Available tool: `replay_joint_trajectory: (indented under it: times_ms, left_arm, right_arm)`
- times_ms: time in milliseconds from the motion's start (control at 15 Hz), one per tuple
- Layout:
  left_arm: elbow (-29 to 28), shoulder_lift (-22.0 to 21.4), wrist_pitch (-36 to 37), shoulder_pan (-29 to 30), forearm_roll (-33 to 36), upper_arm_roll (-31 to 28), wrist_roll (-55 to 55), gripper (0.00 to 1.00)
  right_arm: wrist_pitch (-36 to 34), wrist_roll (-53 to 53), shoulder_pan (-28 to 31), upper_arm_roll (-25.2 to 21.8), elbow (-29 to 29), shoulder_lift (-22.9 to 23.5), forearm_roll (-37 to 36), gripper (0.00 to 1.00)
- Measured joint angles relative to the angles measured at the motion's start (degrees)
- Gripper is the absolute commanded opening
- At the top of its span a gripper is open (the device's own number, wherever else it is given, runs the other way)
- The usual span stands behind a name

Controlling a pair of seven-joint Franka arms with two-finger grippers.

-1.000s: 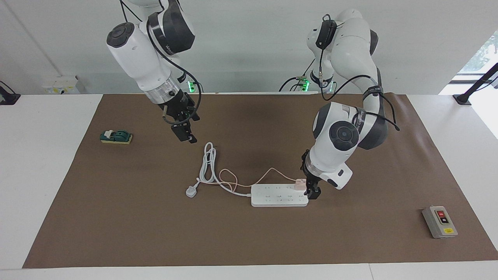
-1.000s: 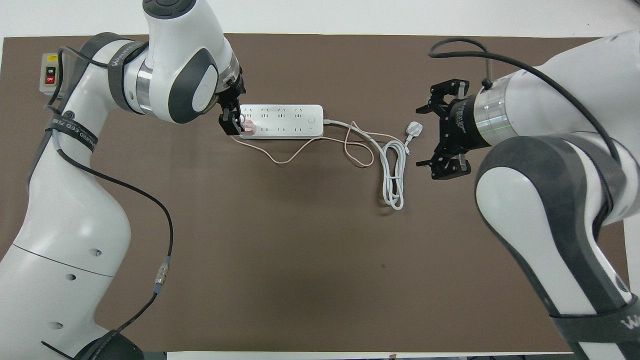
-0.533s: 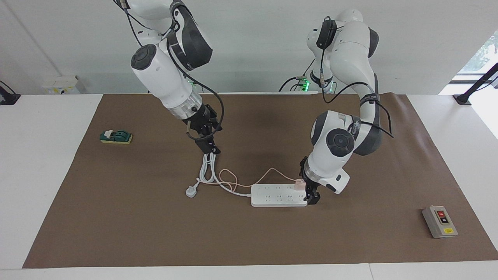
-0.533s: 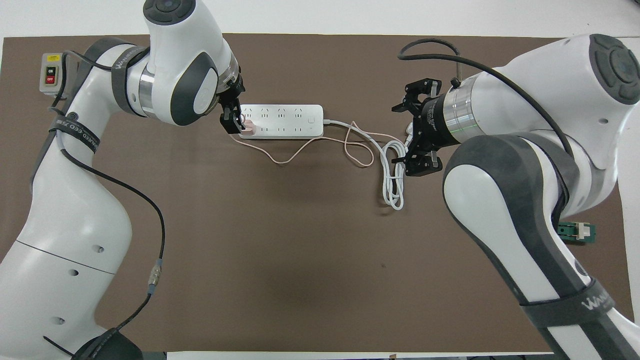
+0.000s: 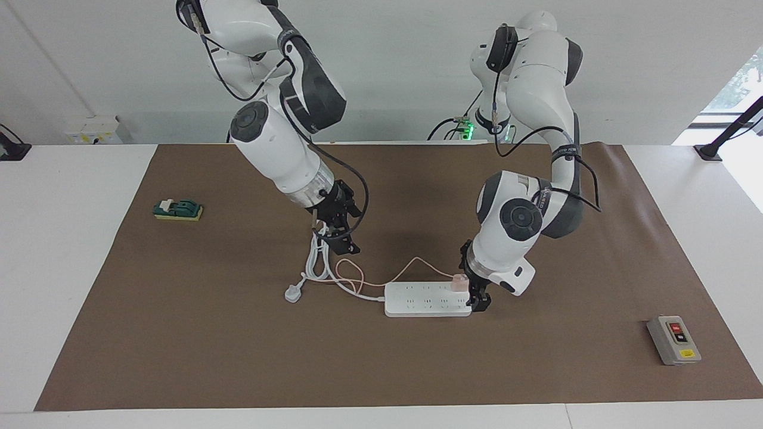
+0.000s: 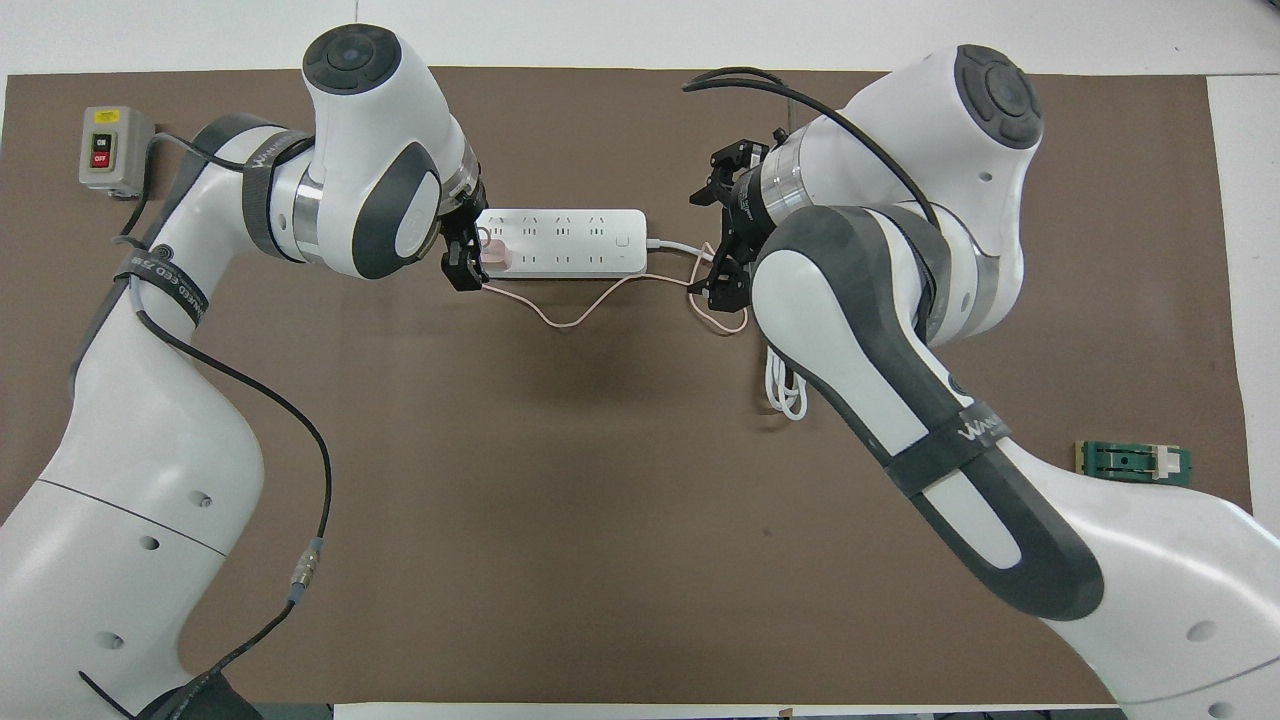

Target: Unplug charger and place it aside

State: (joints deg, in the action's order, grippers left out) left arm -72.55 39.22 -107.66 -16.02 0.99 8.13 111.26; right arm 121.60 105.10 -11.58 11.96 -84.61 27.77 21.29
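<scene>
The charger (image 5: 459,282) is a small pale pink cube plugged into the white power strip (image 5: 426,300) at the end toward the left arm's side of the table. It also shows in the overhead view, charger (image 6: 497,257) on power strip (image 6: 565,242). Its thin pink cable (image 5: 411,265) loops over the mat toward the robots. My left gripper (image 5: 477,295) is down at that end of the strip, open, its fingers close beside the charger. My right gripper (image 6: 715,235) hangs open over the cables off the strip's other end.
The strip's thick white cord lies coiled (image 5: 319,256) with its plug (image 5: 292,292) on the brown mat. A grey box with red and black buttons (image 5: 673,339) sits toward the left arm's end. A green block (image 5: 177,209) lies toward the right arm's end.
My right arm has swung in and down from over the white plug to over the cables beside the strip. My left gripper has shifted only slightly at the charger.
</scene>
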Motion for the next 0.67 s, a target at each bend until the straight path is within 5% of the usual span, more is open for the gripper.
replay_joint_trajectory:
  times_ms: [667]
  left_arm:
    - [-5.0, -1.5, -4.0, 0.0, 0.0, 0.0, 0.0, 0.93]
  right_arm:
    - [3.5, 0.0, -2.3, -0.3, 1.6, 2.7, 0.0, 1.0]
